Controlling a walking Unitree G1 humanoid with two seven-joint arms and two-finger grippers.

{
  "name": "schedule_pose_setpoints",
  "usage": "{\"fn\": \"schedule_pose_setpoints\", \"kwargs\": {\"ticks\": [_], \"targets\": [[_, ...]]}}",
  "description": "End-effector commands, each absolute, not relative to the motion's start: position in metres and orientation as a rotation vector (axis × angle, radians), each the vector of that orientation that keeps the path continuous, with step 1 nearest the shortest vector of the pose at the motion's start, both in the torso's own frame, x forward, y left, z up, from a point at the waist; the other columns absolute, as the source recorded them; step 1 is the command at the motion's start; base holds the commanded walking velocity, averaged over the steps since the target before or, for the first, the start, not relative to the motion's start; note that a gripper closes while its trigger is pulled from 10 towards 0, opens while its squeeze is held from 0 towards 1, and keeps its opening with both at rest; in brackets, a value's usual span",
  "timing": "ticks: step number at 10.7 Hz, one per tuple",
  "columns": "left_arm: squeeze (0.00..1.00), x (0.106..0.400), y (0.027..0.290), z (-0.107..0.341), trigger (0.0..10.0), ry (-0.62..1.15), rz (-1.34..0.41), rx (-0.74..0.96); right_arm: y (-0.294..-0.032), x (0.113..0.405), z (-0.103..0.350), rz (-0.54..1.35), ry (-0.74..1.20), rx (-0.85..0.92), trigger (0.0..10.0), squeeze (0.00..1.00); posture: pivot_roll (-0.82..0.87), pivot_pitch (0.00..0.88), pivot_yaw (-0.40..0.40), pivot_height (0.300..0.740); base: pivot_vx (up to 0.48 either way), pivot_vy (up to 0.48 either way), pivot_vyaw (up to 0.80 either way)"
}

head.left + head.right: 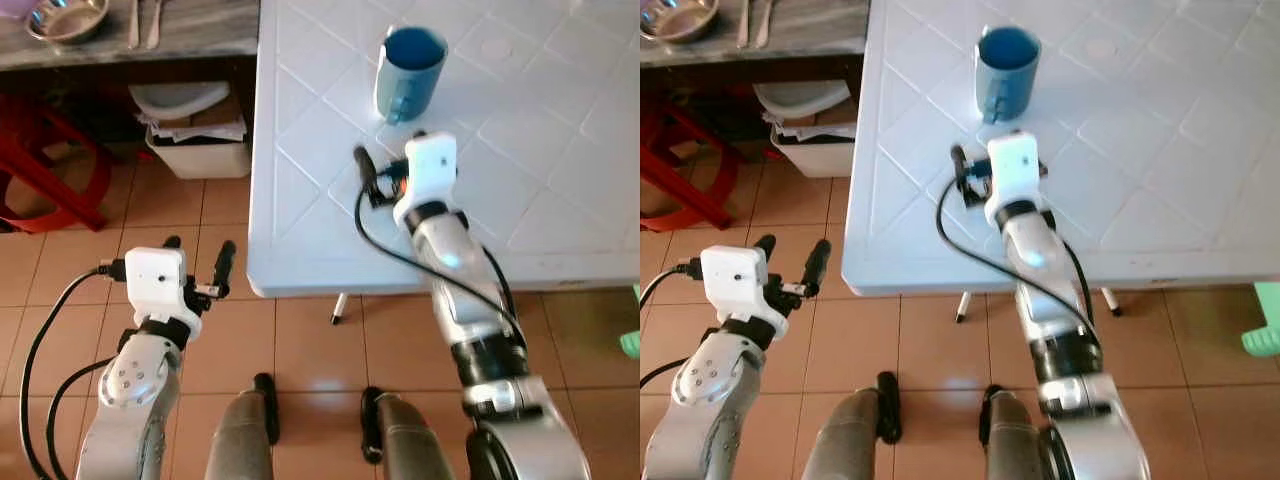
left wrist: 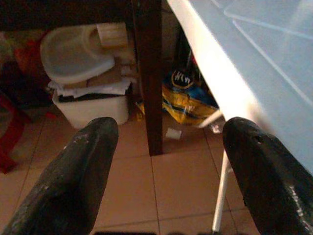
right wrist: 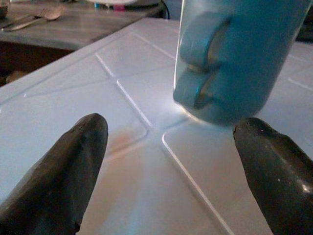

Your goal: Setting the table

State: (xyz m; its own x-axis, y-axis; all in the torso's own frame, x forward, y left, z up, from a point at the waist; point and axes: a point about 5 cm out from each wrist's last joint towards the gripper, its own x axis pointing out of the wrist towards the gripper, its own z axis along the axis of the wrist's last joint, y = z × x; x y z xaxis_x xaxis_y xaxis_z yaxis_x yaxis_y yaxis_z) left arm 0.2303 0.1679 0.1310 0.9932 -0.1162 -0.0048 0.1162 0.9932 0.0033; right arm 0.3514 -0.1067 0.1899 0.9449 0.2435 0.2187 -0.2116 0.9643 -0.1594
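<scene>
On the white table (image 1: pixel 560 190) we see a blue mug (image 1: pixel 408 72) standing upright, its handle turned toward us and its mouth open to the ceiling. It sits well in from the near edge, closer to the table's left side than its right. Our right gripper (image 3: pixel 166 161) hovers low over the tabletop just short of the mug, its two black fingers (image 3: pixel 63 166) spread wide and holding nothing (in the right wrist view the mug stands between and beyond the fingertips, not touched by either). The right arm reaches forward over the table's near edge, with a black cable looping off its wrist.

Our left gripper (image 1: pixel 197 258) hangs off the table's left corner, above the tiled floor (image 1: pixel 300 340), and its fingers (image 2: pixel 73 171) are likewise spread with nothing between them. Beyond it, under a dark counter (image 1: pixel 190 35), stands a white bin (image 1: pixel 198 145) stuffed with papers and topped by a loose pale lid; a yellow and blue bag (image 2: pixel 188 98) lies on the floor by a dark wooden leg. A red stool (image 1: pixel 50 170) stands further left. On the counter rest a metal bowl (image 1: pixel 68 18) and some cutlery (image 1: pixel 142 22).
</scene>
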Motion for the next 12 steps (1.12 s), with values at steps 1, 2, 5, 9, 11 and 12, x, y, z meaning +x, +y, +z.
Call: {"fn": "schedule_pose_setpoints", "kwargs": {"ticks": [1, 2, 5, 9, 11, 12], "targets": [[0.0, 0.225, 0.169, 0.13, 10.0, 0.025, -0.115, 0.008, -0.108, 0.356, 0.194, 0.202, -0.252, -0.134, 10.0, 0.0, 0.08, 0.37, 0.066, 0.74, 0.0, 0.0, 0.0], [0.0, 0.225, 0.169, 0.13, 10.0, 0.027, -0.116, 0.008, -0.108, 0.359, 0.198, 0.2, -0.259, -0.13, 10.0, 0.0, 0.08, 0.374, 0.065, 0.74, 0.0, 0.0, 0.0], [0.0, 0.223, 0.167, 0.129, 10.0, 0.041, -0.119, 0.001, -0.106, 0.37, 0.214, 0.191, -0.301, -0.135, 10.0, 0.0, 0.08, 0.377, 0.06, 0.74, 0.0, 0.0, 0.0], [0.0, 0.224, 0.168, 0.128, 10.0, 0.045, -0.109, -0.005, -0.126, 0.378, 0.23, 0.071, -0.368, -0.173, 10.0, 0.0, 0.08, 0.368, 0.05, 0.74, 0.0, 0.0, 0.0], [0.0, 0.226, 0.168, 0.128, 10.0, 0.042, -0.11, -0.005, -0.135, 0.379, 0.231, 0.025, -0.381, -0.184, 7.3, 0.0, 0.08, 0.363, 0.052, 0.74, 0.0, 0.0, 0.0], [0.0, 0.227, 0.168, 0.128, 10.0, 0.04, -0.109, -0.004, -0.137, 0.379, 0.231, 0.016, -0.387, -0.187, 0.0, 0.0, 0.08, 0.359, 0.052, 0.74, 0.0, 0.0, 0.0]]}}
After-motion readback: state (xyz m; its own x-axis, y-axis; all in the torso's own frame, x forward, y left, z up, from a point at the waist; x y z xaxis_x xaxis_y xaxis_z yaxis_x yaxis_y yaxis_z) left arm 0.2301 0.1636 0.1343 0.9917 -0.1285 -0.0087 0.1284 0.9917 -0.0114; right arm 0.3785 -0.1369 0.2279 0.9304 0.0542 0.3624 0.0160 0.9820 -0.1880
